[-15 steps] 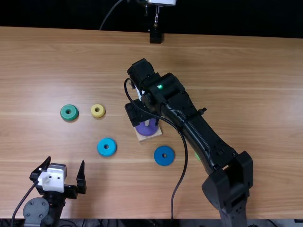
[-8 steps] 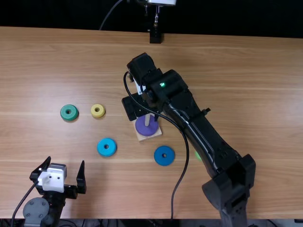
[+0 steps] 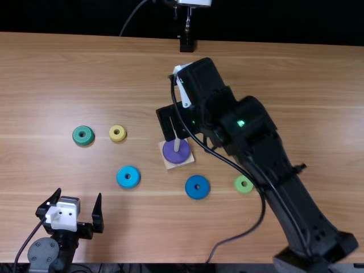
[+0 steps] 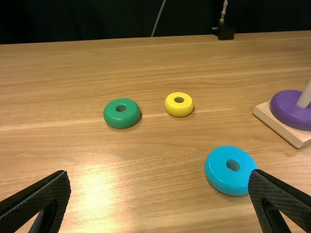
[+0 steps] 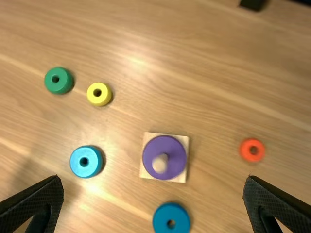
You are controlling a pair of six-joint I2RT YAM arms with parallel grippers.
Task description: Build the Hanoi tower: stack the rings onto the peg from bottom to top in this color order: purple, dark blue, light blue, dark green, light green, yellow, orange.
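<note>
Nearest, the left gripper (image 3: 79, 194) is waiting, fingers spread, near the table's front edge. Farther in, the light green ring (image 3: 243, 184) is emerging from under the right arm, which is rising and swinging rightward. Beyond, the purple ring (image 3: 175, 152) is sitting around the peg (image 3: 177, 144), the right gripper (image 3: 190, 136) hovering above, fingers apart and empty.

The light brown wooden table (image 3: 318, 102) carries a pale square base (image 5: 182, 176). Toward the tabletop's left edge lie the dark green ring (image 4: 121, 119) and yellow ring (image 4: 179, 109). Nearer its near edge lie the light blue (image 4: 227, 179), dark blue (image 3: 197, 194) and light green (image 3: 244, 189) rings. The base stands between the light blue ring and an orange ring (image 5: 252, 158).
</note>
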